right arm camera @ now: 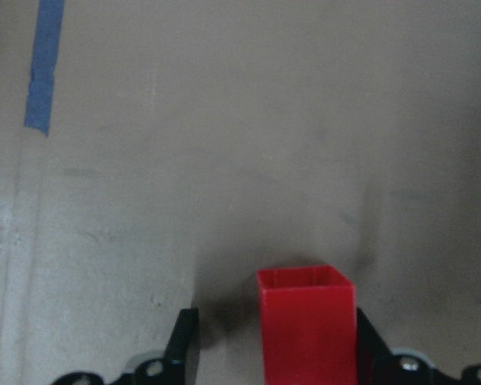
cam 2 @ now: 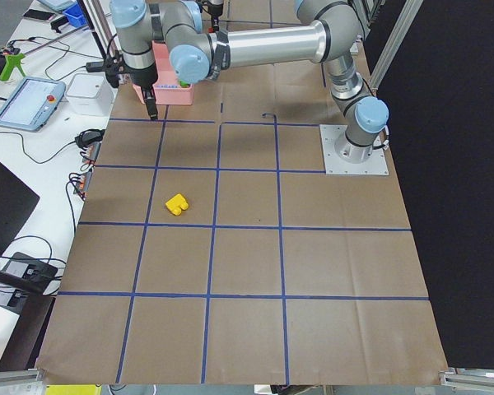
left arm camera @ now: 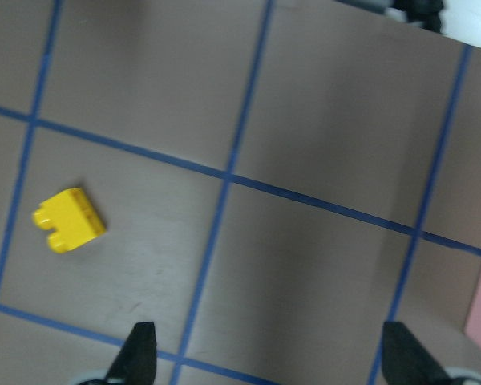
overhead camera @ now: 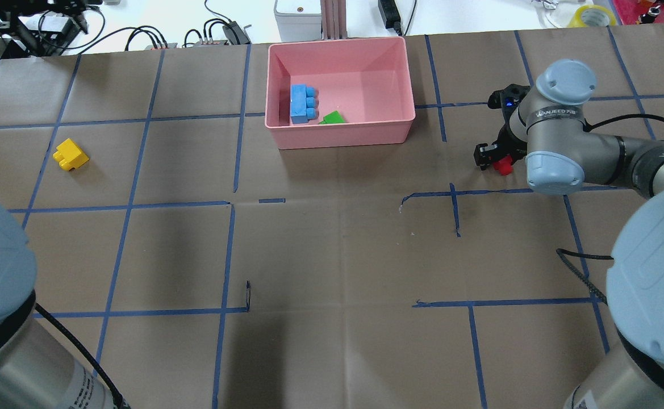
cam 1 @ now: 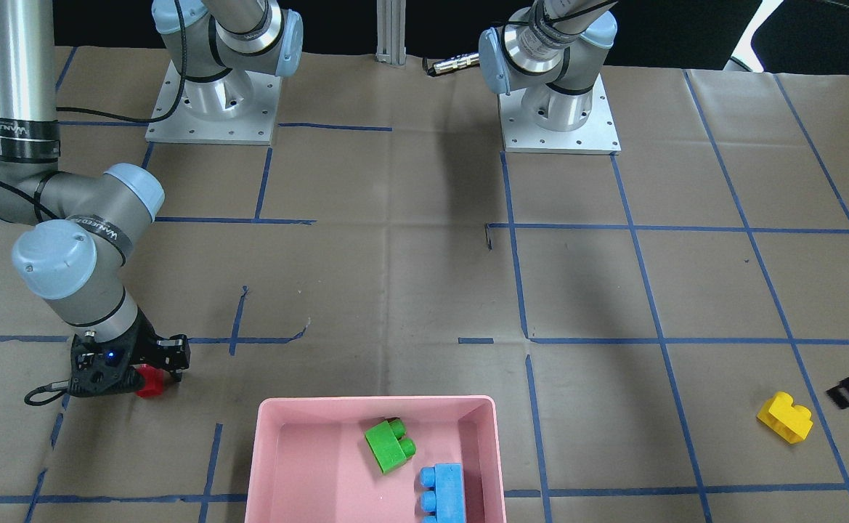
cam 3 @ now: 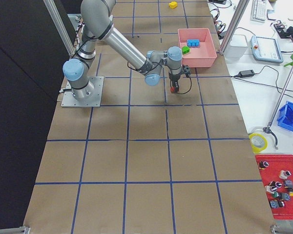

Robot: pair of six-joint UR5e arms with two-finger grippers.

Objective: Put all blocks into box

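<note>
Red block (right arm camera: pixel 307 329) runs off the wrist view's lower edge, so I cannot tell whether it rests on the paper. It sits between the parted jaws of the right gripper (right arm camera: pixel 271 321), touching one finger only, its long side along them, near the pink box (overhead camera: pixel 343 136). Left gripper (left arm camera: pixel 268 353) hangs open, yellow block (left arm camera: pixel 67 219) off to one side.
</note>
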